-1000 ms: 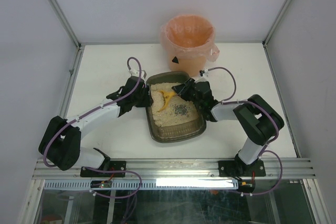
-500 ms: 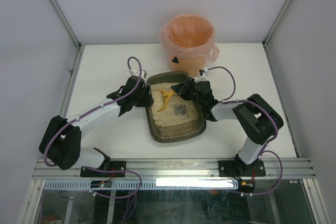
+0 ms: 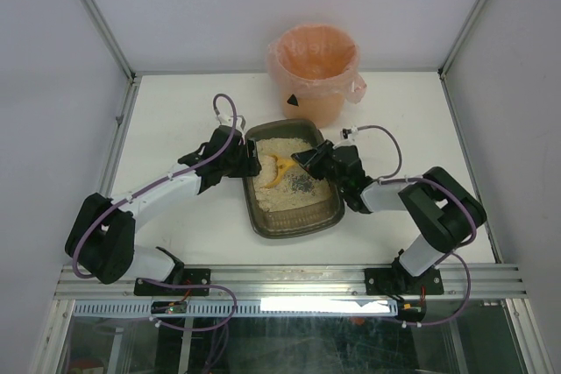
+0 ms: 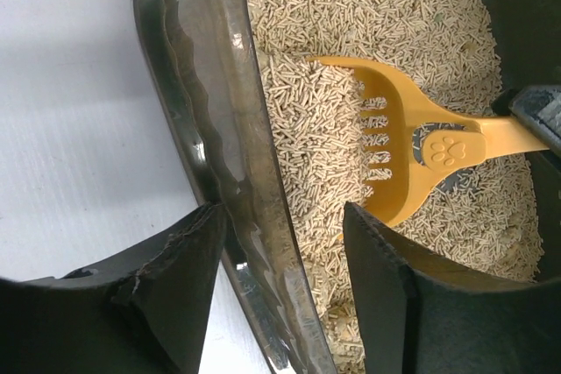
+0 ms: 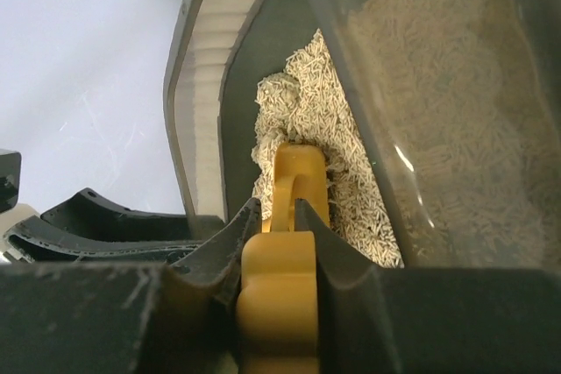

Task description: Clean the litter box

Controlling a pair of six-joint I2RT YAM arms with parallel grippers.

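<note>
White tabletop (image 3: pixel 175 111) inside a grey-walled cell is seen from above. The litter box (image 3: pixel 294 223) is placed at its middle, near a pink-lined bin (image 3: pixel 314 63). The left arm is stretched low and diagonally, with the left gripper (image 3: pixel 248 164) set at the box's left wall. The right arm is folded at the elbow, with the right gripper (image 3: pixel 304 160) reached in over the litter.

From the left wrist, the fingers (image 4: pixel 166 295) are seen parted astride that wall, one outside and one among the pellets, near the yellow scoop (image 4: pixel 412 172).

From the right wrist, the scoop's handle is seen clamped between the closed fingers (image 5: pixel 210 260), and its far end is dug into the litter.
</note>
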